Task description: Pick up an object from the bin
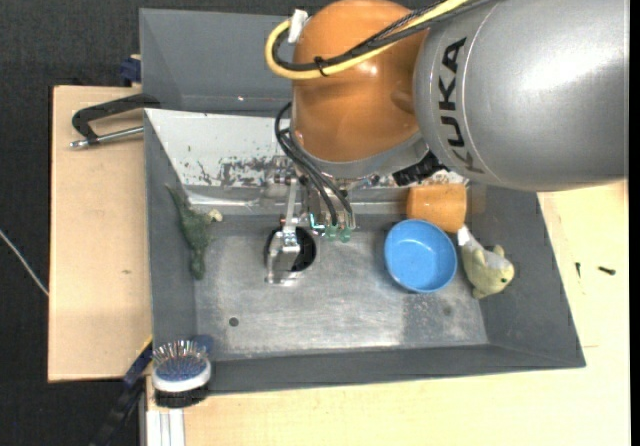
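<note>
Our gripper (pixel 288 256) sits low in the bin (pixel 340 319), left of the blue bowl (pixel 421 256). We cannot tell if it is open or closed. Nothing looks picked up yet. A green toy dinosaur (pixel 194 234) lies farther left of the bowl.

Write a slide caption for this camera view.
Gripper low over the bin floor, between a green toy dinosaur and a blue bowl.
</note>
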`<action>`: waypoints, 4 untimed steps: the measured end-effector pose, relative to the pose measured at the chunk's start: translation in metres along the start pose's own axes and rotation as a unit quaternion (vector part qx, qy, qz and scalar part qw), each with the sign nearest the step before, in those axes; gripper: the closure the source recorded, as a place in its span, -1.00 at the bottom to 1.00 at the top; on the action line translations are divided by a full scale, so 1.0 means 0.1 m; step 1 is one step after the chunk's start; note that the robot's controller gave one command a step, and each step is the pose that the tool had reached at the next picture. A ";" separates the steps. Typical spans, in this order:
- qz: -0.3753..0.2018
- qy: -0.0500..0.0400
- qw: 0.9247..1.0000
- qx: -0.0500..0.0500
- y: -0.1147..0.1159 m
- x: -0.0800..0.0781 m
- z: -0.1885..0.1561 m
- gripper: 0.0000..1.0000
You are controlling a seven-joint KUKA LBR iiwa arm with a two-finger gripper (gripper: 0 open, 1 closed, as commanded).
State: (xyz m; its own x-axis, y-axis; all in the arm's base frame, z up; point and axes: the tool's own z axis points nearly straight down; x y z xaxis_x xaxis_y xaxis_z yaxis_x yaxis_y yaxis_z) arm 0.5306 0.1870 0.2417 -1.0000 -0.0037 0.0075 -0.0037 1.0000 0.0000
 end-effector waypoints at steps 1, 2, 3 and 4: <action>0.057 0.000 0.998 0.001 -0.76 -0.52 1.46 -1.00; -0.058 -0.008 0.998 -0.001 -1.08 -0.43 1.68 -1.00; -0.057 -0.006 0.998 -0.001 -1.08 -0.42 1.67 1.00; -0.143 -0.011 0.990 0.000 -0.94 -0.24 0.15 1.00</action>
State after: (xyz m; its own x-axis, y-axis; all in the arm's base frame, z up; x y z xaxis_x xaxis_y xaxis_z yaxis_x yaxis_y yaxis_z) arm 0.5544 0.0928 0.2260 -0.9577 -0.2875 -0.0153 -0.2875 0.9578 -0.0007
